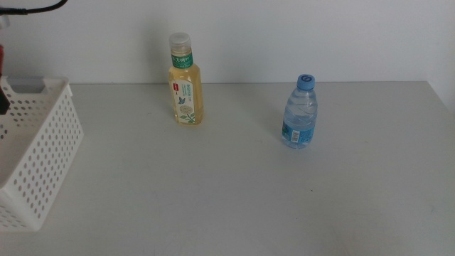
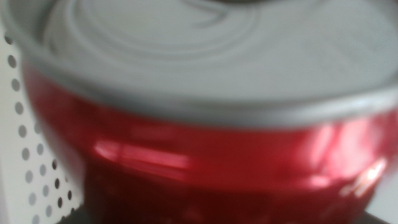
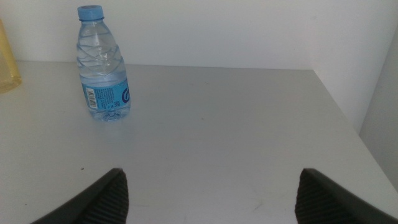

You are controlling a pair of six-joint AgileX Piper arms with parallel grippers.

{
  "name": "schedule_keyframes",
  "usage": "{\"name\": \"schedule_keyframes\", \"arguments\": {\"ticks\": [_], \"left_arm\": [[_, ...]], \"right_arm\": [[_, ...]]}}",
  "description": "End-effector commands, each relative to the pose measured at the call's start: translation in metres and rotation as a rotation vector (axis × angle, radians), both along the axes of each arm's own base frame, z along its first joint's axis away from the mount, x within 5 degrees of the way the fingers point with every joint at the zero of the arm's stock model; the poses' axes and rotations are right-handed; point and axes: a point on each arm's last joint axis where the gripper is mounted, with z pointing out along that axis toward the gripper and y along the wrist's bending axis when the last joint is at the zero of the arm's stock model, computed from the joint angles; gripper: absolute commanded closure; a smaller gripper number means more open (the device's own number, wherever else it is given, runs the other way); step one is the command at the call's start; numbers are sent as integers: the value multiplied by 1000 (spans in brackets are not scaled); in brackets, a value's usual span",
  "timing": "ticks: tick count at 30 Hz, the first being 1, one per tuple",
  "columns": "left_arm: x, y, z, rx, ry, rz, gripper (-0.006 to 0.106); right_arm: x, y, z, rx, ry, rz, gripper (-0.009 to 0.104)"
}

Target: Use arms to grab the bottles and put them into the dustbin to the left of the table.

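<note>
A: Where are bottles?
B: Yellow tea bottle (image 1: 185, 82) upright near far edge of bench (image 1: 234, 199), left of middle. Water bottle (image 1: 300, 114) upright, nearer right edge, well apart from tea bottle. White basket (image 1: 39, 153) at left edge.

A: And red can?
B: Red can (image 2: 205, 149) very close before left wrist camera, blurred, beside perforated basket wall. Left tool most likely holding can.

A: Right tool?
B: Right tool (image 3: 208, 193) above bench near right edge, jaws wide apart, holding nothing.
</note>
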Motion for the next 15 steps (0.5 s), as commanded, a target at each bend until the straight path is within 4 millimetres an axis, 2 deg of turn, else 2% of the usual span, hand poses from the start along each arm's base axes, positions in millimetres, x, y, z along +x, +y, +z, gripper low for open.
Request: {"name": "schedule_keyframes", "arguments": {"ticks": [1,15], "left_arm": [[3,4,17,20,-75,33,77],[40,21,-43,21,25,43,77]], "right_arm": [[-1,0,12,-16,-108,-3,24],[-1,0,12,-16,-108,-3,24]]}}
